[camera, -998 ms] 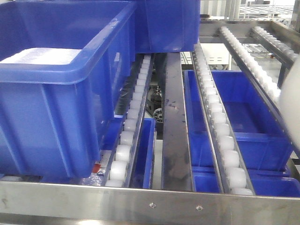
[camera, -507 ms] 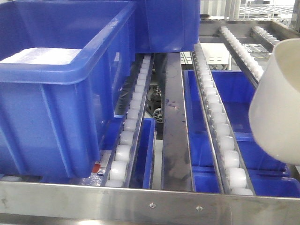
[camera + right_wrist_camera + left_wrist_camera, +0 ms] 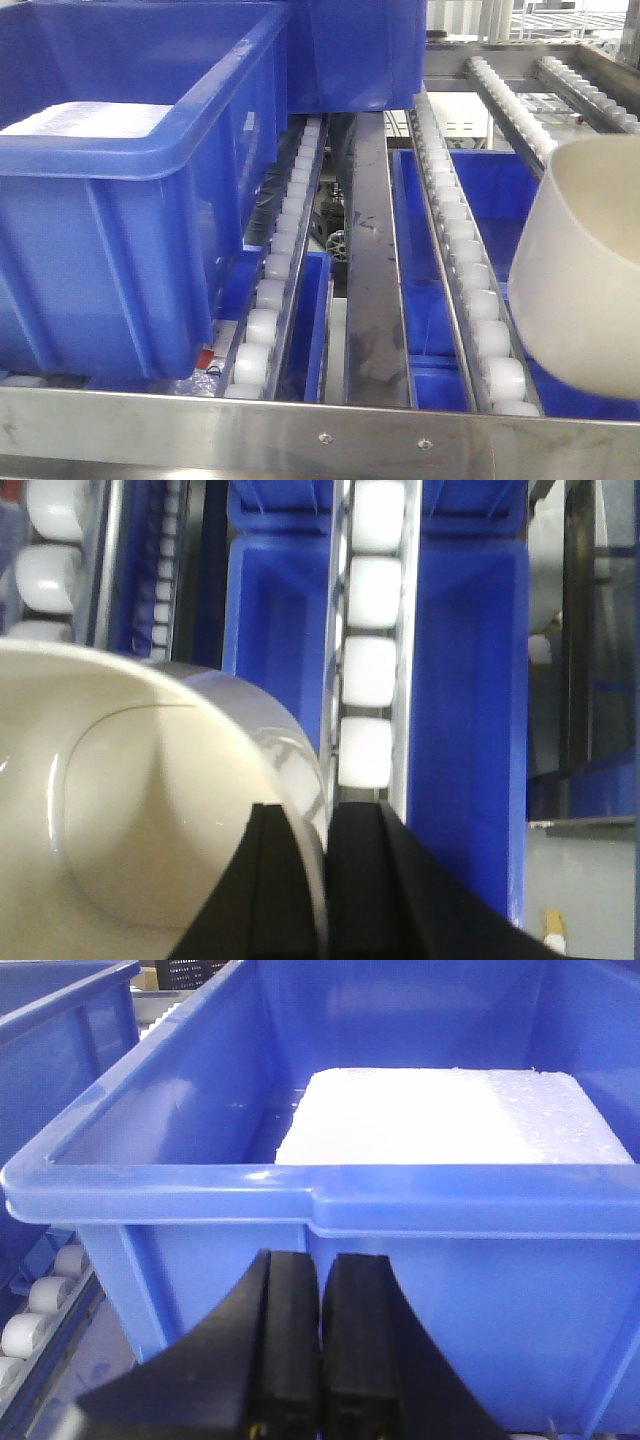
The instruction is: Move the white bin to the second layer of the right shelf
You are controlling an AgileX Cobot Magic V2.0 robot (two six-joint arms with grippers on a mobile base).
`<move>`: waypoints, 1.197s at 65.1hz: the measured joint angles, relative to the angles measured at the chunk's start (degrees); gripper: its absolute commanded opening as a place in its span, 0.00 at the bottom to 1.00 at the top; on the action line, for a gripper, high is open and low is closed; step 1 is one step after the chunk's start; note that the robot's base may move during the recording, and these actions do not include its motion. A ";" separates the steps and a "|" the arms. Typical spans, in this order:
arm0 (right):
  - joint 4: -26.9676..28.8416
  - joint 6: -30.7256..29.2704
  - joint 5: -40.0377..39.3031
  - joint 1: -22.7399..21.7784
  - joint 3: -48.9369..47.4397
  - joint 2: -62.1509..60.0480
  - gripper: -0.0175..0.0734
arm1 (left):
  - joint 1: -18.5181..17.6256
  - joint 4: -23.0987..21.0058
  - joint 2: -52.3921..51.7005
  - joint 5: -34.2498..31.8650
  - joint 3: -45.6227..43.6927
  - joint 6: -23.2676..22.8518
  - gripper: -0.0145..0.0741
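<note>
Left of the white bin (image 3: 585,270), a large blue crate (image 3: 130,190) holding a white foam slab (image 3: 450,1115) is seen on the roller lanes (image 3: 470,290). The left gripper (image 3: 320,1345) is drawn narrow before that crate, gripping nothing. The bin is held tilted above the right-hand lane, its wall pinched by the right gripper (image 3: 325,885).

Front view low, wrist views close.
</note>
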 measured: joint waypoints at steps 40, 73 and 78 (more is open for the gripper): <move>0.00 0.00 0.97 0.00 0.36 -0.02 0.57 | 0.00 0.00 0.00 0.00 0.00 0.00 0.26; 0.00 0.00 2.91 0.00 3.69 -20.10 0.53 | 0.00 0.00 0.00 0.00 0.00 0.00 0.26; 0.00 0.00 2.17 0.00 6.84 -24.20 0.42 | 0.00 0.00 0.00 0.00 0.00 0.00 0.26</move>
